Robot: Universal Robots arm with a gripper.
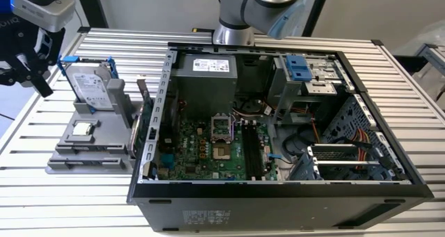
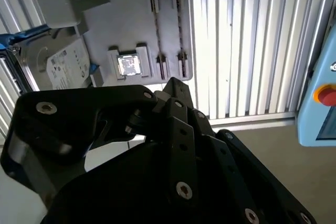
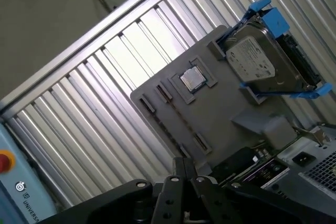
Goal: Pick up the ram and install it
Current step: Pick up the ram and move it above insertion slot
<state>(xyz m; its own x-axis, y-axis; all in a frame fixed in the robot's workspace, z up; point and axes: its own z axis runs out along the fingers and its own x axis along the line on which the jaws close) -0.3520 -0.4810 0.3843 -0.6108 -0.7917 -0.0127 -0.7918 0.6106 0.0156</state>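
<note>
Item: the ram (image 1: 137,132), a long thin grey-green stick; position: stood on its long edge in the long narrow seats at the near end of the grey holder (image 1: 76,143), in front of the processor chip and apart from the pincer; the on-edge stance appears meant to offer its two flat faces to a pinch from above. Item: pincer (image 3: 181,163); its links run in to a single tip in both wrist views, so it reads as pressed together with nothing seen between; in the exterior view it hangs over the bench (image 1: 62,195) at the exterior view's far left, beyond the hard drive (image 1: 90,88), well apart from the ram; the stick is not yet picked up. Item: hard drive, silver in a blue frame, propped upright at the far end of the holder. Item: processor chip (image 1: 84,128), small and square, lying flat in a recess near the holder's middle; the moulded seats seem intended to keep each part at a known place. Item: computer case, laid on its side with the panel off, so that the motherboard (image 1: 201,148) faces up for access from above; the long dark memory slots (image 1: 251,151) run beside the processor socket, and no stick is seen standing in them; installation judged not begun.
</note>
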